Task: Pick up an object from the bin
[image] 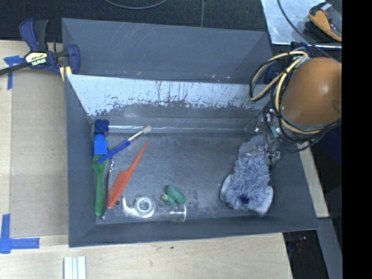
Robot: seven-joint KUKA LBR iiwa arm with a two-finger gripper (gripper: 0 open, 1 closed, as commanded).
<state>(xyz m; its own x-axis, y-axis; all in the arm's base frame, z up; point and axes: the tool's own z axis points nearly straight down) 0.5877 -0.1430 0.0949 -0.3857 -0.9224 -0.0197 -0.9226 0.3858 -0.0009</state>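
- I have the end effector [267, 148] low in the right part of the bin [192, 161]. It hangs under the arm's orange cover [311, 92] and its looped cables.
- It sits at the upper end of a fuzzy blue-grey cloth thing [248, 183], something like a shaggy mitt or duster head. From here the two look to be touching.
- I cannot tell whether the end effector is wide or narrow. Its tip is lost among metal parts and the fuzz, so I will not say it holds anything.
- The fuzzy thing lies on the bin floor near the right wall. It runs from the end effector down towards the front right corner, where its pale rounded end rests.
- Everything else is well apart from it, along the left and front of the floor.
- Against the left wall there is a blue block-shaped piece [100, 136], with a long green tool [99, 186] running down below it.
- A toothbrush [126, 142] with a blue handle and white head lies slanted just beside the blue piece.
- An orange tapered tool [126, 176] lies slanted next to it, its wide end towards the front.
- Along the front edge I see a roll of clear tape [141, 206], a small green lump [173, 195] and a clear plastic piece [178, 214] just below that lump.
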